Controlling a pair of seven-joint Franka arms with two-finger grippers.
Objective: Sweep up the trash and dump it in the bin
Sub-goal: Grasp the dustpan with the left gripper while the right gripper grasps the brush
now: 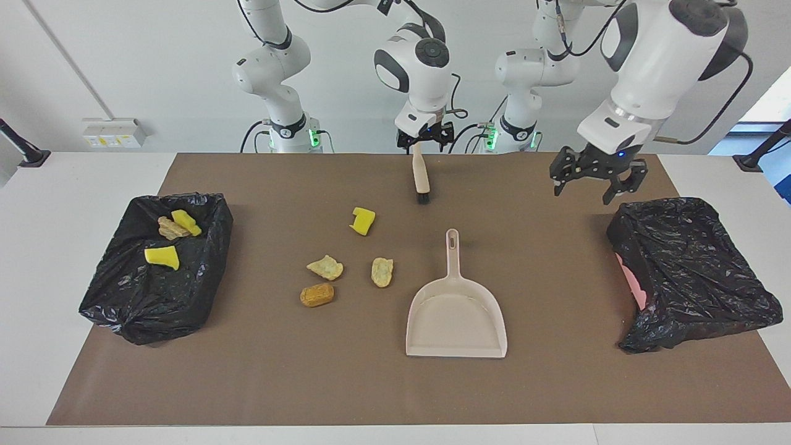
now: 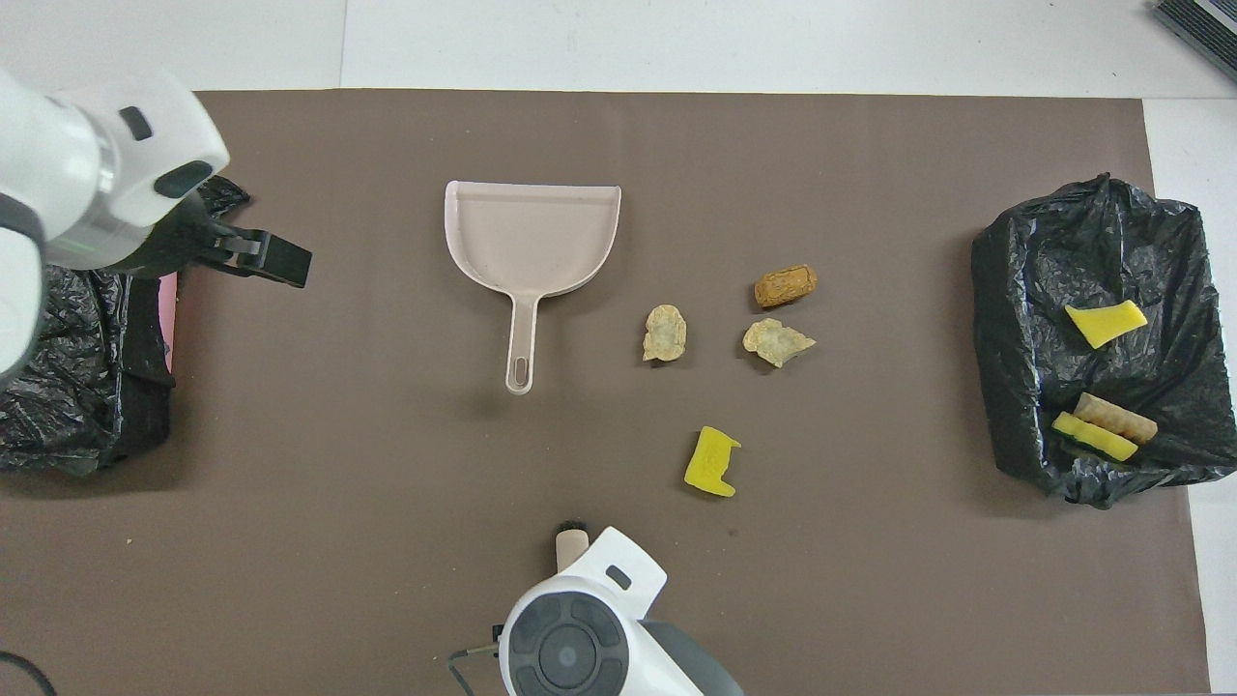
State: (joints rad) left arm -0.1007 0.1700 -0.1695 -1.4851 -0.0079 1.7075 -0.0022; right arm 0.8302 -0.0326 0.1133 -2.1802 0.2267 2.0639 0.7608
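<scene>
Right fingers spread wide, in the air above beige brush handle; nothing gripped. Brush lies on brown mat, nearest robots. Left fingers spread, empty, raised over mat beside black bag at left arm's end. Farther out: yellow sponge, then two tan chunks, orange-brown lump beside dustpan. Three scraps in black-lined bin, right arm's end of worktop.

No text, label, brand, number or sign can be read anywhere in either view.
</scene>
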